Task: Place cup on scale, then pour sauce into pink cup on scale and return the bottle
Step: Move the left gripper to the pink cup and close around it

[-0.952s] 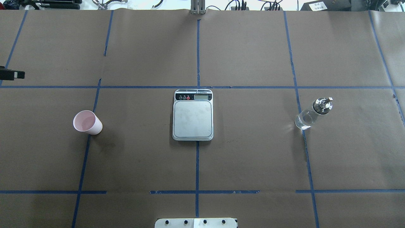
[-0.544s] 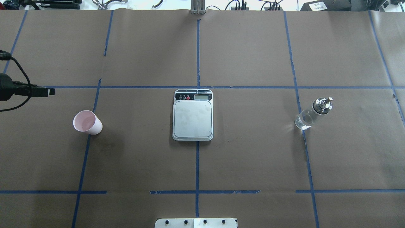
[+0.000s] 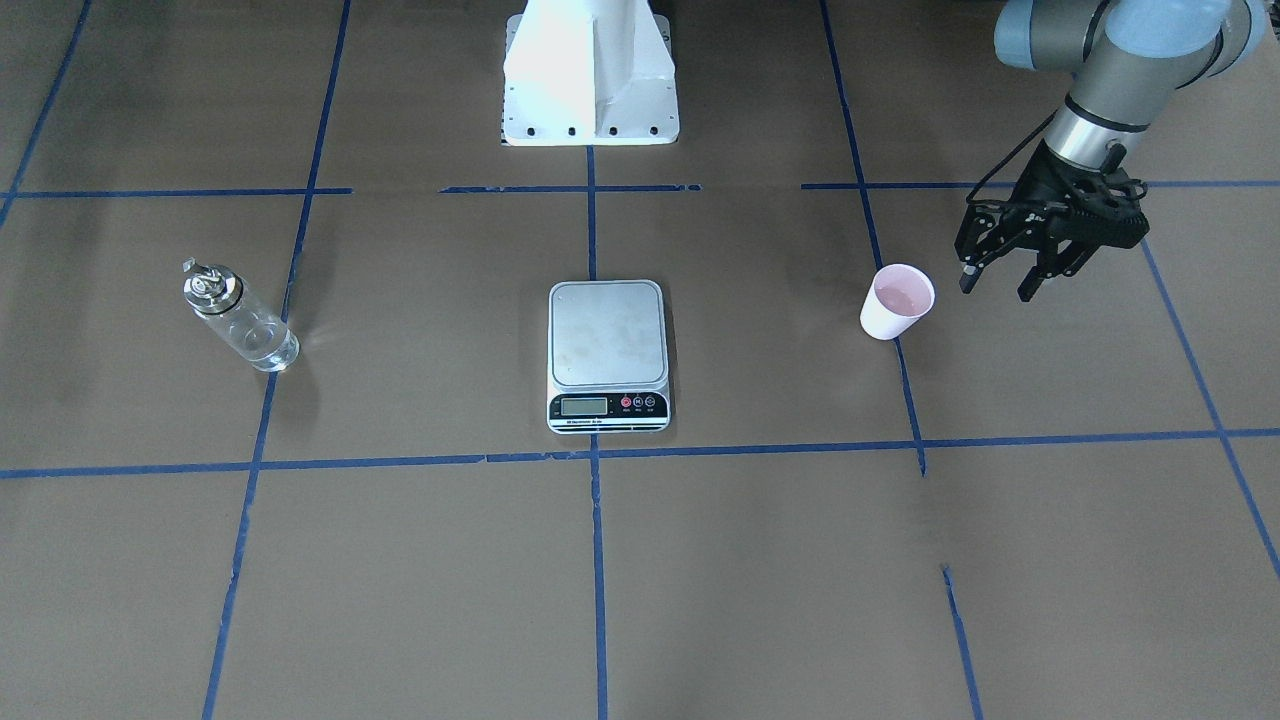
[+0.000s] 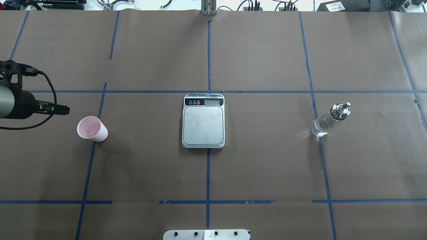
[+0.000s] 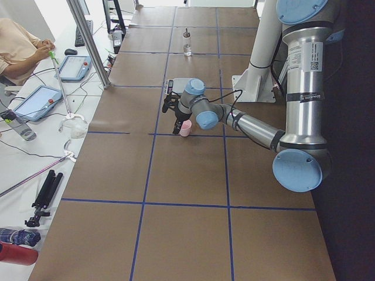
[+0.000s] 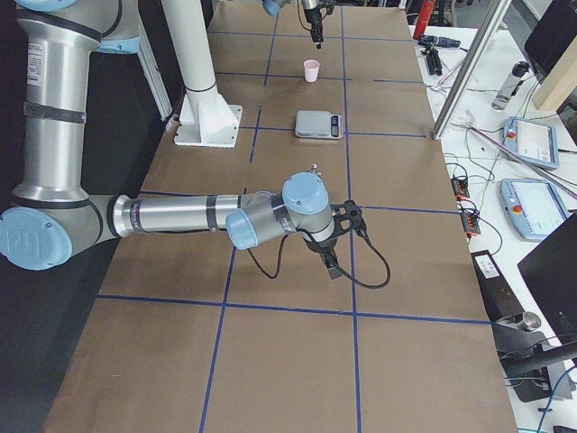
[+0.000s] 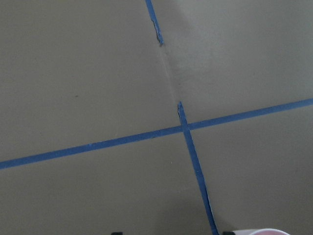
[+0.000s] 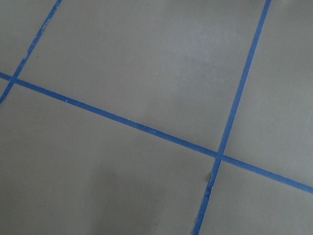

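Seen from the front, the left gripper (image 3: pixel 995 287) hangs with its fingers spread apart, just beside the cup (image 3: pixel 897 300) but not touching it. The cup stands upright on the table (image 3: pixel 400 560), well apart from the scale (image 3: pixel 608 355) at the middle, and the bottle (image 3: pixel 240 320) stands far off on the other side. The overhead view shows the same layout. In the right-side view the right gripper (image 6: pixel 329 264) hovers over the table, but I cannot tell whether its fingers are apart or together. The left wrist view catches only the cup's rim at its bottom edge.
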`<control>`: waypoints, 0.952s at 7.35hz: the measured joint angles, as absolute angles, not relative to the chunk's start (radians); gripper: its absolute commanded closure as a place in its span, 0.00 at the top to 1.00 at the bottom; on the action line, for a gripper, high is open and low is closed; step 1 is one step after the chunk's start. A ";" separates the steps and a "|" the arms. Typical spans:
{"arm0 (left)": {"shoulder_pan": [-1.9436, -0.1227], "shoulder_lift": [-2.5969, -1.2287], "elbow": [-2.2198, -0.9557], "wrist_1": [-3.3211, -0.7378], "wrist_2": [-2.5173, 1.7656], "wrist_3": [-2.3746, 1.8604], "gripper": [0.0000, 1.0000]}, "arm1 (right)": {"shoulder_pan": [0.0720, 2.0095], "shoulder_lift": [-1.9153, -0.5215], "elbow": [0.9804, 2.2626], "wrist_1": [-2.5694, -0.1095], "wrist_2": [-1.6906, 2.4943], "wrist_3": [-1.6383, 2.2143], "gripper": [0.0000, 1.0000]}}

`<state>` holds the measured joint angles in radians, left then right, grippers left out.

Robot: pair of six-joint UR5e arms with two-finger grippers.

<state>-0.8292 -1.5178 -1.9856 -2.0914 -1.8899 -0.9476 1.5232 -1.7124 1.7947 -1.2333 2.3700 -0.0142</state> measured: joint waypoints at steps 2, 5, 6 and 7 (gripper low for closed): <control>-0.785 -1.536 -1.990 -2.086 -1.856 -1.114 0.61 | 1.523 -1.713 1.795 -1.233 2.370 -0.014 1.00; -0.710 -1.544 -1.976 -2.093 -1.849 -1.153 0.50 | 1.524 -1.715 1.794 -1.233 2.370 -0.015 1.00; -0.702 -1.544 -1.969 -2.092 -1.847 -1.152 0.39 | 1.524 -1.715 1.795 -1.233 2.370 -0.015 1.00; -0.699 -1.544 -1.958 -2.092 -1.845 -1.151 0.37 | 1.525 -1.715 1.795 -1.233 2.370 -0.015 1.00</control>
